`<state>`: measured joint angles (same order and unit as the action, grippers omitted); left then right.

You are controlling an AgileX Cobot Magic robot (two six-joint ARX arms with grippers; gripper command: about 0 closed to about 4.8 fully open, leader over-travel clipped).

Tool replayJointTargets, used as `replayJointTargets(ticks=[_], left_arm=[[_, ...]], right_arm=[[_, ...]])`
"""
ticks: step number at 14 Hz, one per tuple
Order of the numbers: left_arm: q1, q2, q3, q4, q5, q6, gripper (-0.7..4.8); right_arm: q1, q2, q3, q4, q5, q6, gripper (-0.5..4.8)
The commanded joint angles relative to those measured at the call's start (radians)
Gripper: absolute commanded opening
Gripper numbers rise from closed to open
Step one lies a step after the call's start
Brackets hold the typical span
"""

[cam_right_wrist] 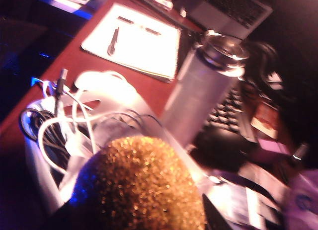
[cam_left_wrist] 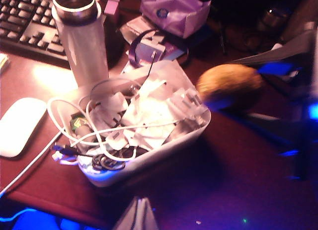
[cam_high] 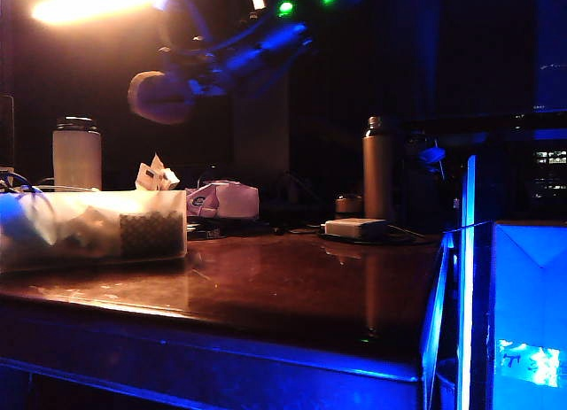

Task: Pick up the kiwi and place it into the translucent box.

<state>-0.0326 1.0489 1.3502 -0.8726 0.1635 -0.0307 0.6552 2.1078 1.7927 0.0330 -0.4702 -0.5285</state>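
**Kiwi held aloft beside the translucent box**

Kiwi (cam_right_wrist: 136, 185) fills the near part of the right wrist view, brown and fuzzy, clamped in the right claw (cam_right_wrist: 139, 210); the claw's fingers are mostly hidden behind the fruit. In the exterior view the kiwi (cam_high: 159, 96) hangs high in the air at the end of the right arm, well above the counter (cam_high: 292, 286) and over the right end of the translucent box (cam_high: 93, 228). Left wrist view shows the kiwi (cam_left_wrist: 228, 85) blurred, just off the box's far corner, not inside it.

Translucent box (cam_left_wrist: 149, 160) sits on the counter near its left edge in the exterior view. It holds white cables (cam_left_wrist: 74, 125) and crumpled white paper (cam_left_wrist: 149, 111). A dark checkered patch shows through its wall in the exterior view.

White bottle (cam_left_wrist: 82, 36) stands upright just beside the box. A keyboard (cam_left_wrist: 25, 19) lies behind it and a white mouse (cam_left_wrist: 20, 125) lies near the box. A white-and-pink packet (cam_high: 221, 200) sits behind the box.

Left claw: only a pale tip shows at the edge of the left wrist view; the fingers are together.
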Motion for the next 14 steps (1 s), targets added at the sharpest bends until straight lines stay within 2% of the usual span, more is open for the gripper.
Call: replayJointTargets(ticks=[1, 4, 8, 9, 10, 13, 14], left_arm=[[0.001, -0.003, 0.006, 0.009, -0.003, 0.005, -0.04], [0.000, -0.003, 0.006, -0.005, -0.003, 0.004, -0.04], [0.000, -0.003, 0.006, -0.009, -0.002, 0.004, -0.04], [0.000, -0.003, 0.006, -0.009, -0.002, 0.004, -0.04], [0.000, -0.003, 0.006, -0.009, -0.002, 0.004, -0.04], [0.000, -0.003, 0.006, -0.009, -0.002, 0.004, -0.05], [0.000, -0.003, 0.006, -0.006, 0.026, 0.005, -0.05]], right_arm=[[0.032, 0.063, 0.020, 0.061, -0.006, 0.034, 2.88], [0.082, 0.203, 0.153, 0.123, 0.019, 0.035, 2.99], [0.087, 0.332, 0.277, 0.123, 0.080, 0.080, 3.07], [0.086, 0.339, 0.277, 0.126, 0.085, 0.080, 3.66], [0.087, 0.340, 0.277, 0.123, 0.101, 0.081, 4.58], [0.087, 0.325, 0.282, 0.130, 0.119, 0.088, 4.72], [0.085, 0.299, 0.282, 0.129, 0.144, 0.088, 4.72]])
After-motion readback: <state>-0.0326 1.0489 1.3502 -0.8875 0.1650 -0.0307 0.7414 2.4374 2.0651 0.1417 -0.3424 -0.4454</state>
